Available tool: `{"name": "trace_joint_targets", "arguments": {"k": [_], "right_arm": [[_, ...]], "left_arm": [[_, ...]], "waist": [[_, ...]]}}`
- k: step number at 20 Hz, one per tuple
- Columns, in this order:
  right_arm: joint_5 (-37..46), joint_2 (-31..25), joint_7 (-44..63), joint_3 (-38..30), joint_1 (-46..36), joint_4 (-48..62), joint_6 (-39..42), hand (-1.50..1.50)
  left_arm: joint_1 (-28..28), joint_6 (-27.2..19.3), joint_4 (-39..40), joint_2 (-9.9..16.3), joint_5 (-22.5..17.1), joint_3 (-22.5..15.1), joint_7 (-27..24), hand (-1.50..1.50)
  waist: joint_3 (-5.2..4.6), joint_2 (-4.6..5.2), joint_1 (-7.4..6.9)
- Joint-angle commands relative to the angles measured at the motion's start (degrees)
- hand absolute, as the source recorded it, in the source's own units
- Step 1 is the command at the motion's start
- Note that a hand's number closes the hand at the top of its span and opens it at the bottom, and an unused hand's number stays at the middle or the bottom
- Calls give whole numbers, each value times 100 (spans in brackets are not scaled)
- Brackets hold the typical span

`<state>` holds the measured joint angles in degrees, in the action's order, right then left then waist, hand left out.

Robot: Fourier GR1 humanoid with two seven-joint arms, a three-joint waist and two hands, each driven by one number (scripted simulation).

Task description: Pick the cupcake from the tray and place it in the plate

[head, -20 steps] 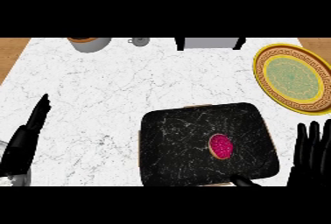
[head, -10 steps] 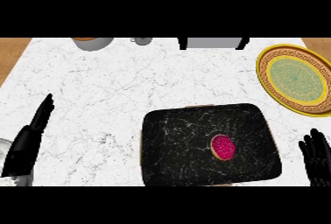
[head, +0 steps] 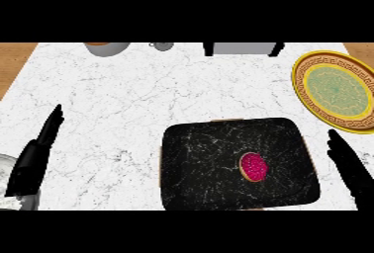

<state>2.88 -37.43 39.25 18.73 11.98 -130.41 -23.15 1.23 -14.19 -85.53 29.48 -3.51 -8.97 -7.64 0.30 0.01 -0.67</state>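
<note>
The pink cupcake (head: 254, 166) sits on the black tray (head: 197, 168) (both robot hands, fingers straight, hold nothing).

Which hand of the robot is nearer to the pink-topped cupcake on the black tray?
Right. The right hand is just beyond the tray's right edge from the pink-topped cupcake; the left hand rests far across the counter's left.
</note>
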Motion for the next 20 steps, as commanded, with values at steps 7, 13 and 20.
{"name": "trace_joint_targets", "arguments": {"k": [7,13,20], "right_arm": [[-146,-79,610,522,-1210,1461,1352,-150],[-3,327,511,551,-1158,1561,1694,-150],[-108,869,630,628,-1928,2324,2248,-150]], "left_arm": [[242,139,249,-68,102,146,-126,0],[281,135,1,-278,321,165,153,0],[72,450,611,-267,268,527,-188,0]], "waist": [[-32,20,-41],[-30,-5,61],[-34,9,41]]}}
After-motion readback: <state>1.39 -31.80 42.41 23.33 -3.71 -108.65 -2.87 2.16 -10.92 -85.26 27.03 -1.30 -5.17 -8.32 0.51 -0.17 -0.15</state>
